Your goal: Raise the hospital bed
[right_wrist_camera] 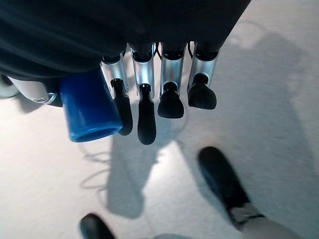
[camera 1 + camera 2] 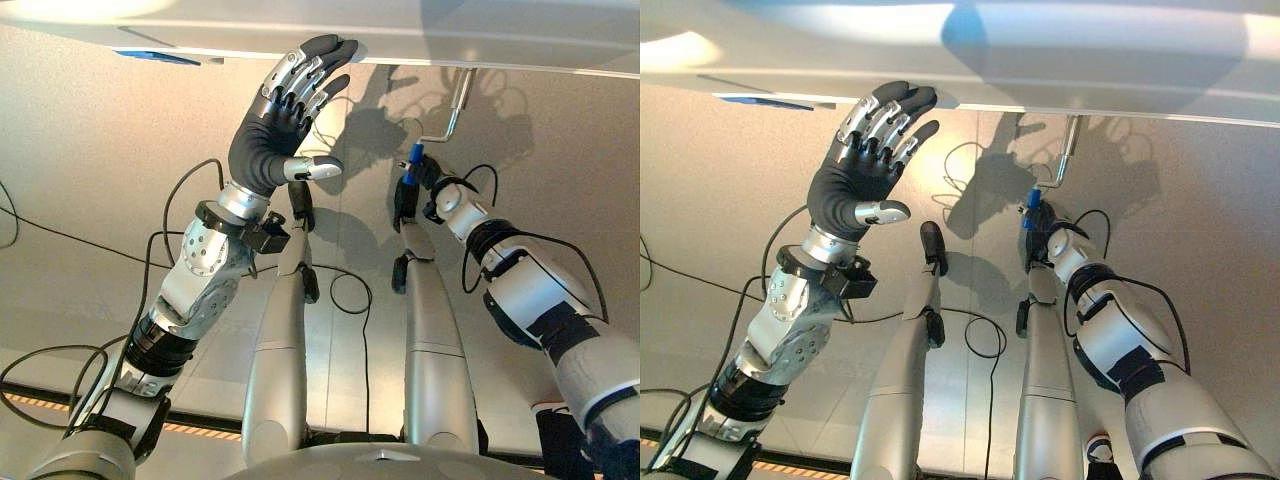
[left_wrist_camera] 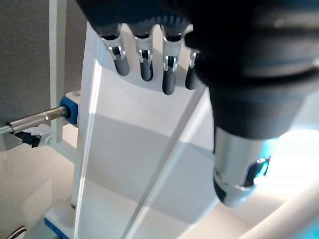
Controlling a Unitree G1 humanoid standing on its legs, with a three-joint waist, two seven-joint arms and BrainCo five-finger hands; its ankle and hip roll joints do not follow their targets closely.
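Right wrist view has the right hand [image 1: 149, 94] curled round the blue crank grip [image 1: 89, 107] — the grip's long axis runs along the fingers, pointing toward 6 o'clock — while the left hand [image 2: 275, 120], fingers spread wide, braces on the hospital bed's edge [image 2: 480, 50] at 12 o'clock in the left eye view.

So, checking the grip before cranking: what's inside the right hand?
The blue crank handle sits inside the right hand, whose fingers curl round it. The part of the handle under the palm is covered.

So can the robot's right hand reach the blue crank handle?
Probably yes: the right hand already sits at the blue handle, fingers curled beside it, nothing between them.
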